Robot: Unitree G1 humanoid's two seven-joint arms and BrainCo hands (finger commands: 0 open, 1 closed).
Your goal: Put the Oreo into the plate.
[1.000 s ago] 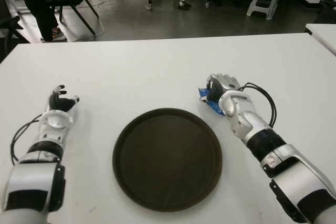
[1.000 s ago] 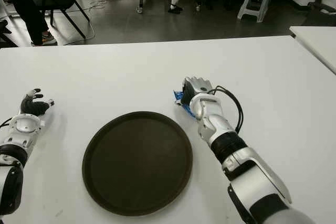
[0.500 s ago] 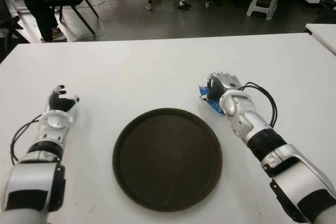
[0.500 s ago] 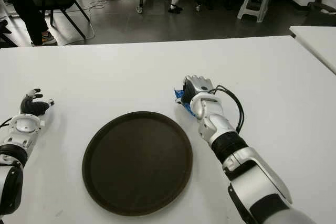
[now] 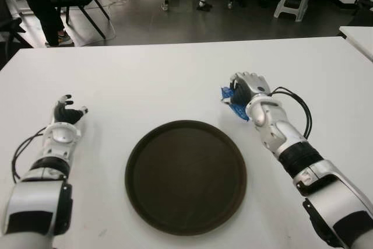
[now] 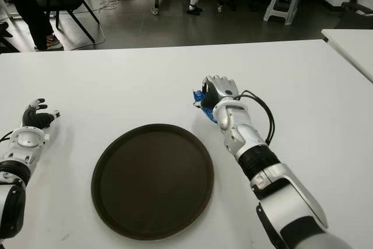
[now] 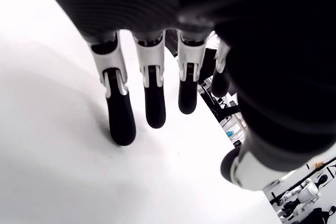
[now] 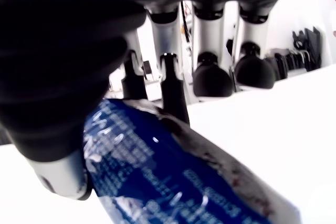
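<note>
right hand (image 5: 247, 87): fingers curled round the blue oreo pack (image 5: 232, 104), gripping it just off the plate's far right rim.
oreo pack: in that hand, low over the worktop (image 5: 175, 74), not over the plate yet.
plate (image 5: 185, 175): dark, round, near the worktop's front edge, centre.
next move: lift clear of the rim, carry toward plate centre, lower before letting go.
left hand (image 5: 66, 112): by the left edge, fingers loose, holding nothing.

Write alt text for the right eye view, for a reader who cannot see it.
The robot's right hand is closed around a blue Oreo packet on the white table, just beyond the right edge of an empty round dark plate. Its left hand shows idle, fingers relaxed, far left of the plate.
</note>
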